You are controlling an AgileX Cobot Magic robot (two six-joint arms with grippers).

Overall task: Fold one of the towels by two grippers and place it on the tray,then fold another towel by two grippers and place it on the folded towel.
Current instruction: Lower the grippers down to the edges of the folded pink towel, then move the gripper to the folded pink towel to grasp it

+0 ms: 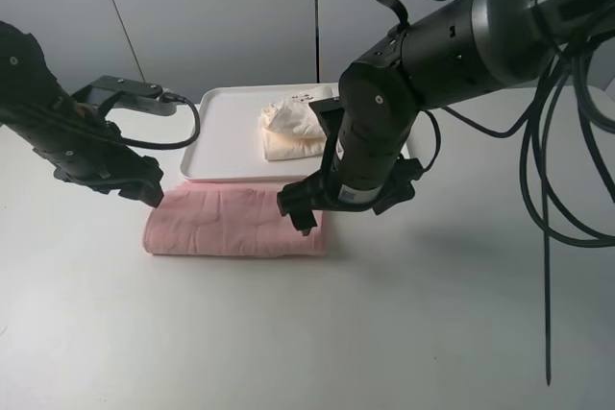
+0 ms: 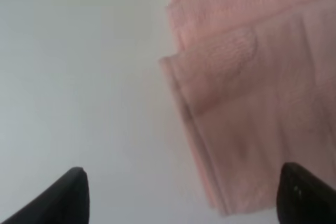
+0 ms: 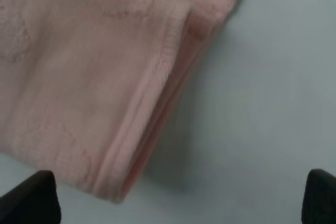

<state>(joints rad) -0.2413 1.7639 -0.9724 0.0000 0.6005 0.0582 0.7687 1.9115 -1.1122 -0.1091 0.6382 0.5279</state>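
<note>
The cream towel (image 1: 291, 129) lies on the tray (image 1: 219, 156), toward its right side and rather bunched than flat, so I judge the first half of the job done. The pink towel (image 1: 231, 221) is on the table (image 1: 384, 333), just in front of the tray's near rim and running along it, folded into a long band. Its stacked layers show at both short ends in my wrist views. I have my left pincer (image 1: 152, 196) at its left end and my right pincer (image 1: 303, 221) at its right end, one to each end, because a limp band taken from one side only would sag and fall open. Both pincers are spread wide and neither pinches anything. In each wrist view the towel's end edge runs between my two dark tips, with bare table on the outer side. That wide spread is what I want here, I think: the jaws must straddle all the layers at once, or the lower ones will be left behind. My tips do not touch the cloth but hang a little above it. What remains, as I judge it, is to take both ends, perhaps fold once more, and carry the band back over the rim onto the cream towel. The lumpy cream pile may let it slide off.
</note>
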